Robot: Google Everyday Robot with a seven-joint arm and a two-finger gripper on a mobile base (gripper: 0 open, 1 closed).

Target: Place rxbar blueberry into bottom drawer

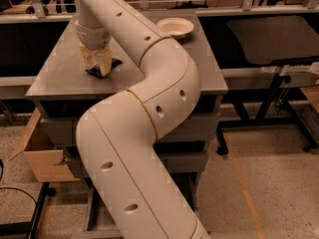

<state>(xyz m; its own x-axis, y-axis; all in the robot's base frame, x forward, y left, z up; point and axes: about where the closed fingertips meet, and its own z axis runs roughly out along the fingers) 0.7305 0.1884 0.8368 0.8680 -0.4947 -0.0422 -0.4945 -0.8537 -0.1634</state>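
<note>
The rxbar blueberry [115,62] is a dark flat bar lying on the grey cabinet top [60,73], near its left side. My gripper [97,66] points straight down onto the bar and covers its middle, so only the dark ends show. The cream arm [149,133] sweeps from the bottom of the view up over the cabinet. It hides most of the cabinet's drawer fronts. The bottom drawer [187,162] is pulled open, its inside showing beside the arm.
A cream bowl [175,27] sits at the back right of the cabinet top. An open cardboard box [42,156] stands on the floor to the left. To the right is a black table frame [271,91] with a dark panel [274,39].
</note>
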